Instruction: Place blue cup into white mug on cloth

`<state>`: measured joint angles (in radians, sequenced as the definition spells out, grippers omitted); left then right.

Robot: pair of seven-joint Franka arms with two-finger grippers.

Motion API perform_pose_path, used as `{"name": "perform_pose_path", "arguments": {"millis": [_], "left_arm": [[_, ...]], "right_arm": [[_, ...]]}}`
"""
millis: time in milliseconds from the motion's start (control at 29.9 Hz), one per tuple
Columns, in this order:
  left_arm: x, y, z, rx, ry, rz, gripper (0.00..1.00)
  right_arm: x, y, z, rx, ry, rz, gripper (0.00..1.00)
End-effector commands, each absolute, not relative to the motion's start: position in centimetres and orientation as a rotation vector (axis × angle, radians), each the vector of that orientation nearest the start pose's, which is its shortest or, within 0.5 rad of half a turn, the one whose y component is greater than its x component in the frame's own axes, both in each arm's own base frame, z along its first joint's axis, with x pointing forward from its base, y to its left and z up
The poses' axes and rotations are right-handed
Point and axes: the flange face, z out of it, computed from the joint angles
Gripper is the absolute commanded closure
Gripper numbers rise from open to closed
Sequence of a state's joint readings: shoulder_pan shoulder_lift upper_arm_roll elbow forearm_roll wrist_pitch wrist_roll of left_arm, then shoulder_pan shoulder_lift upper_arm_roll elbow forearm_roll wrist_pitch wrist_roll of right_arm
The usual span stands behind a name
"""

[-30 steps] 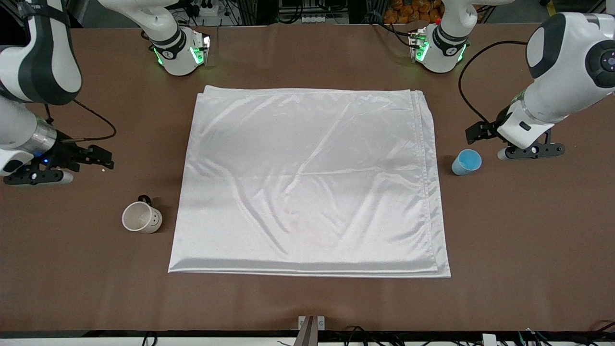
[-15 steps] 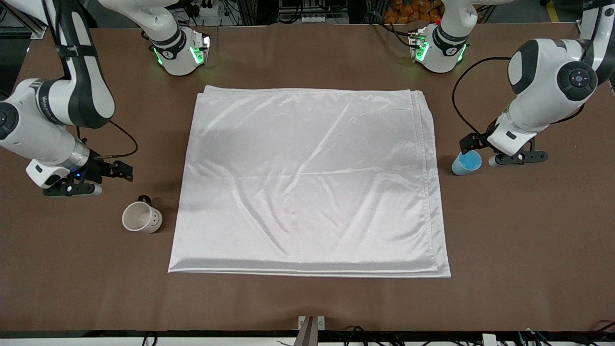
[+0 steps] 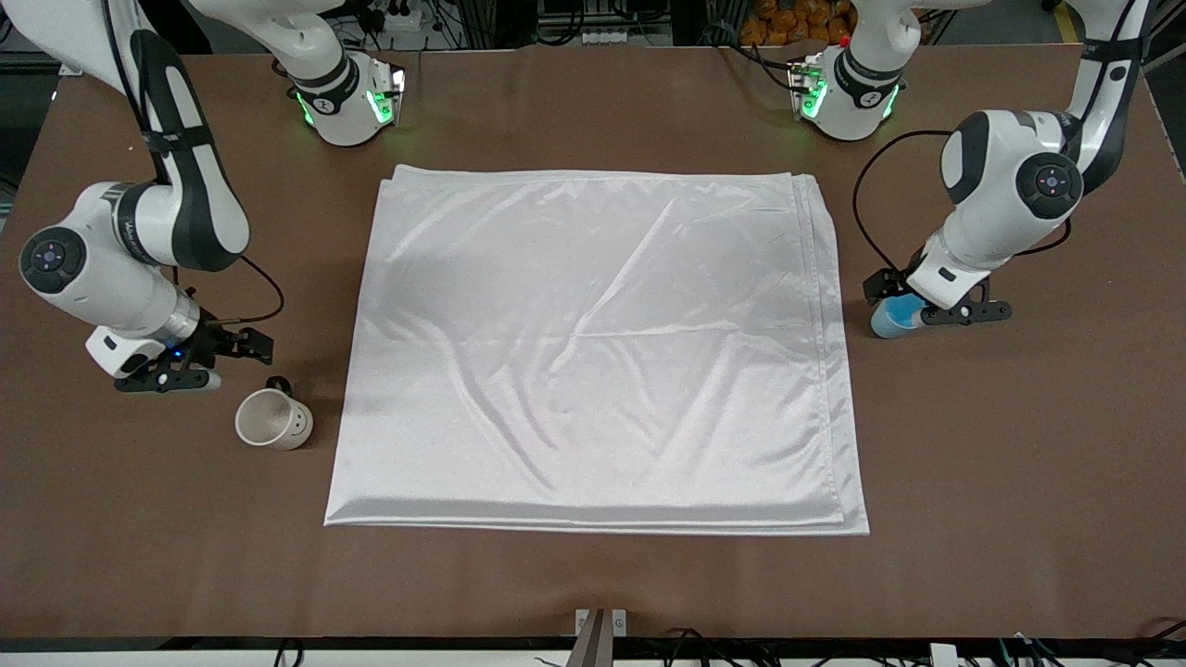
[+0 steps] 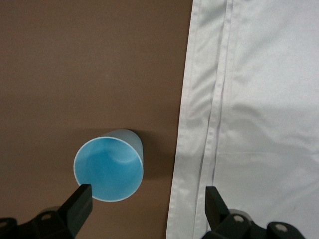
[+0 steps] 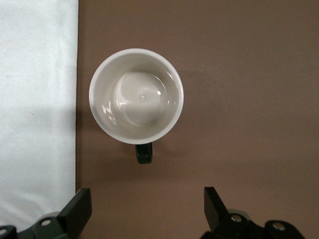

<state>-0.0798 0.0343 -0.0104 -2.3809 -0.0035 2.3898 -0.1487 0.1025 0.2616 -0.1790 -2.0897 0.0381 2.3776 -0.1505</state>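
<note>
A brown desk [image 3: 593,584] carries a large white satin cloth [image 3: 593,352], folded into a rectangle and lightly wrinkled, lying flat at its middle.

The blue cup [image 3: 889,320] stands upright on the bare desk just beside the cloth's edge at the left arm's end, apart from the cloth. The left hand [image 3: 913,301] is directly over it, partly hiding it in the front view. In the left wrist view the hand [image 4: 144,201] has its fingers [image 4: 79,199] spread wide — one fingertip sits at the cup's [image 4: 109,169] rim, the other over the cloth's [image 4: 249,99] folded edge. Nothing is gripped.

The white mug [image 3: 273,420] stands upright on the desk near the cloth's edge at the right arm's end, its smiley face turned to the front camera. The right hand [image 3: 185,366] hangs over the bare desk beside it, slightly farther from the front camera. In the right wrist view this hand [image 5: 144,209] is open and empty — the mug [image 5: 136,95], with its small black handle, sits apart from the fingers [image 5: 79,206].
</note>
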Motion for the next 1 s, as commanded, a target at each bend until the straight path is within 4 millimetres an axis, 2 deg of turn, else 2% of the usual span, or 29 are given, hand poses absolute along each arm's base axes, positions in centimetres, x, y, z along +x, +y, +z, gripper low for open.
{"name": "perform_pose_path", "arguments": {"millis": [0, 100, 601, 768, 835, 969], "left_arm": [[49.4, -4.4, 28.0, -3.131, -0.053, 0.022, 0.00], [49.4, -4.5, 26.9, -3.131, -0.053, 0.030, 0.00], [48.1, -4.3, 22.7, -3.133, -0.056, 0.035, 0.00], [47.9, -4.1, 22.0, -3.130, -0.059, 0.056, 0.00], [47.9, -3.9, 22.0, -3.129, -0.064, 0.056, 0.04], [48.0, -3.8, 22.0, -3.122, -0.050, 0.055, 0.18]], "right_arm": [[58.4, -4.2, 28.4, -3.166, -0.079, -0.057, 0.00], [58.5, -4.1, 27.2, -3.169, -0.077, -0.065, 0.00], [58.9, -3.8, 24.3, -3.177, -0.085, -0.085, 0.00], [59.1, -3.7, 23.6, -3.179, -0.087, -0.097, 0.06], [59.1, -3.7, 23.4, -3.181, -0.087, -0.099, 0.08], [59.3, -3.8, 23.1, -3.182, -0.088, -0.107, 0.15]]}}
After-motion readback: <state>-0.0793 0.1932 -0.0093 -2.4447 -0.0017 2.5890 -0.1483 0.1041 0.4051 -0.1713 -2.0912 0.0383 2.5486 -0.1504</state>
